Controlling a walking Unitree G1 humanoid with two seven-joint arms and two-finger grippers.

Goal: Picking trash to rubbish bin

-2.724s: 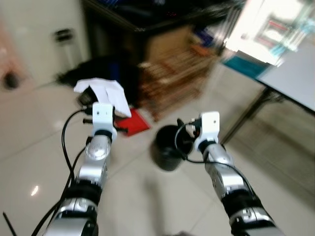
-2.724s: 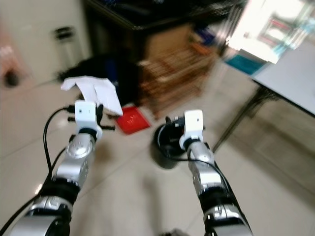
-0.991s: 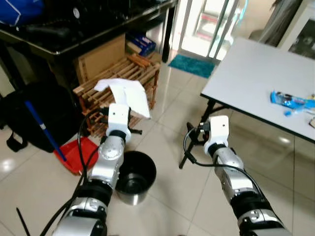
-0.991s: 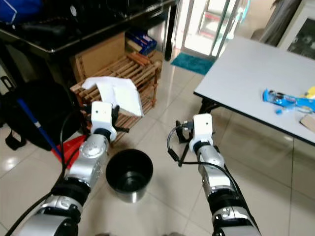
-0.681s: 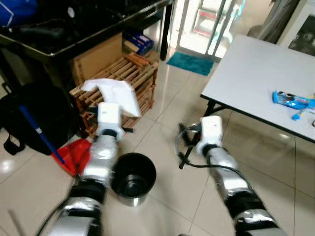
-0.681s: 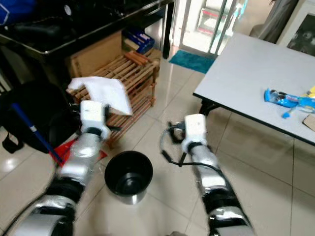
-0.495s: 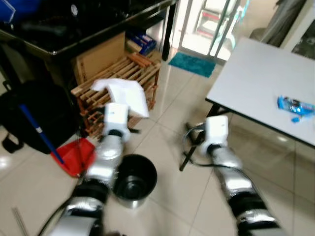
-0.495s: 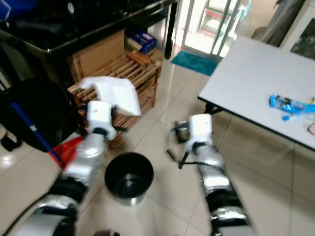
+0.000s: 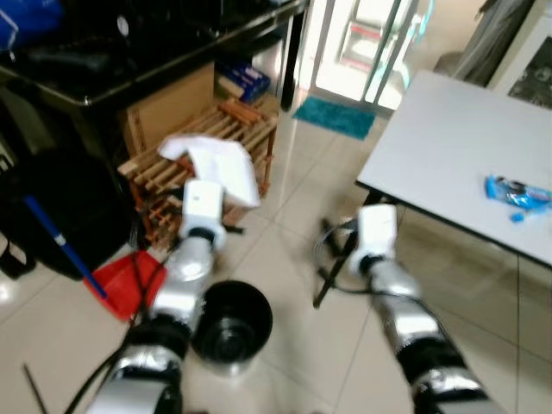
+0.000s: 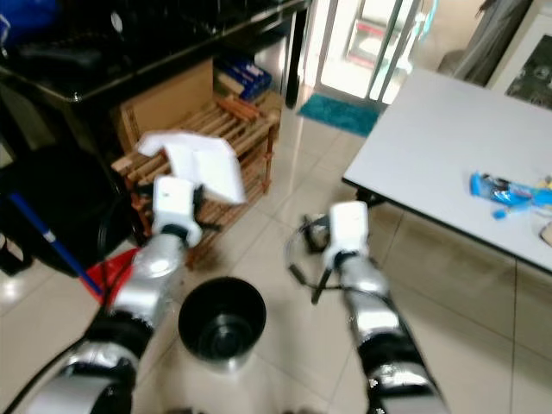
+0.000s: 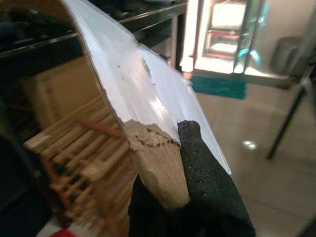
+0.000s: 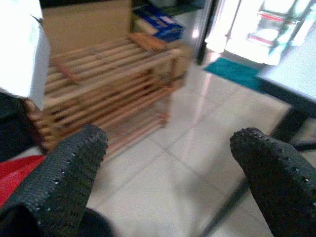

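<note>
Left eye view: the left claw point(image 9: 210, 197) is raised in front of the robot, closed on a torn piece of white card with a brown cardboard back point(image 9: 217, 166). The card is bent, glossy white on its face, and stands up above the claw, in the air before a low slatted wooden rack point(image 9: 244, 127). In the left wrist view the card's point(image 11: 143, 108) ragged torn edge shows raw brown fibre where a black fingertip point(image 11: 207, 182) presses against it.

Below and slightly to the right of the left arm, a round black rubbish bin point(image 9: 231, 321) stands on the pale tiled floor point(image 9: 285, 216). A red dustpan with a blue handle point(image 9: 121, 278) lies on the floor to the left of the bin.

The right claw point(image 12: 173, 173) is held forward at a similar height, holding nothing, its two black fingers spread wide apart in the right wrist view.

To the right stands a white table point(image 9: 466, 164) with a blue wrapper point(image 9: 516, 191) lying on it.
</note>
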